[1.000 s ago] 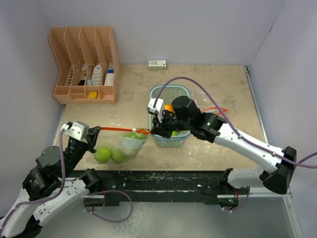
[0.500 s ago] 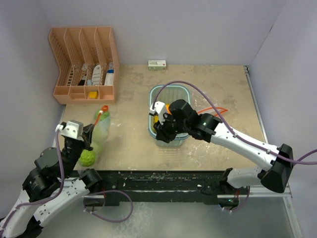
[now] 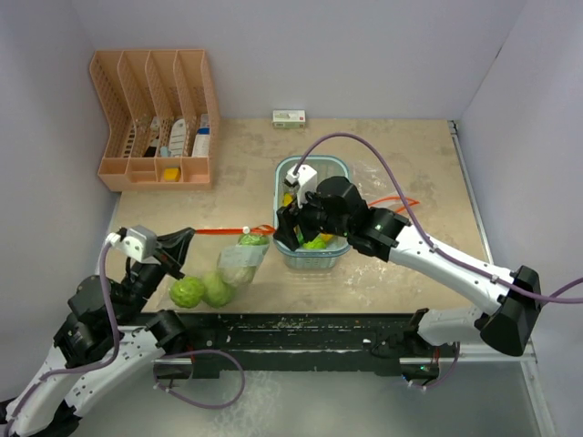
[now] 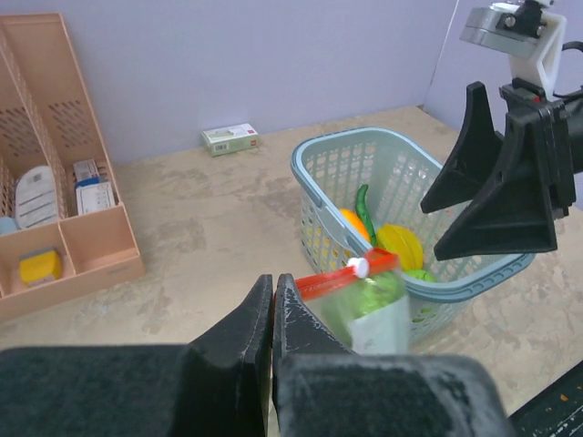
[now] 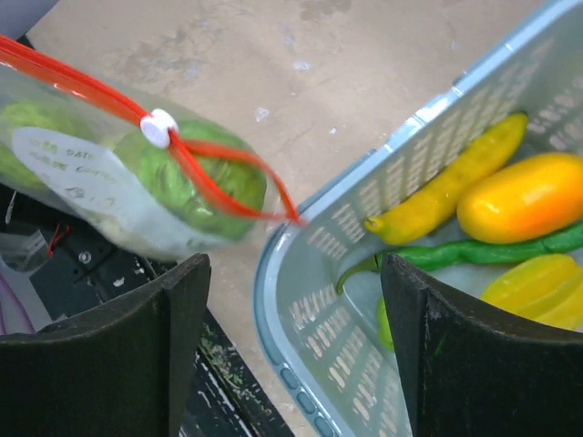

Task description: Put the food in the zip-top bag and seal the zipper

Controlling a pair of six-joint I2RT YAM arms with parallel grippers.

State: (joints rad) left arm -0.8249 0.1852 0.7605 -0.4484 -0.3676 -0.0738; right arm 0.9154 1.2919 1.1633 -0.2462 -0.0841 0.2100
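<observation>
Near the counter's point(image 3: 392, 146) front edge, the left pincer point(image 3: 182, 240) is clamping shut on the red zipper strip of the bag point(image 3: 239, 264), which is stretching out just left of the basket point(image 3: 314, 264) with three cabbages point(image 3: 189, 292) showing through it. Over the basket's near-left rim, the right pincer point(image 5: 293, 259) is hanging wide open, gripping nothing. The chili point(image 5: 474, 253), orange fruit point(image 5: 519, 196) and yellow fruit point(image 5: 446, 196) are lying inside the basket.
</observation>
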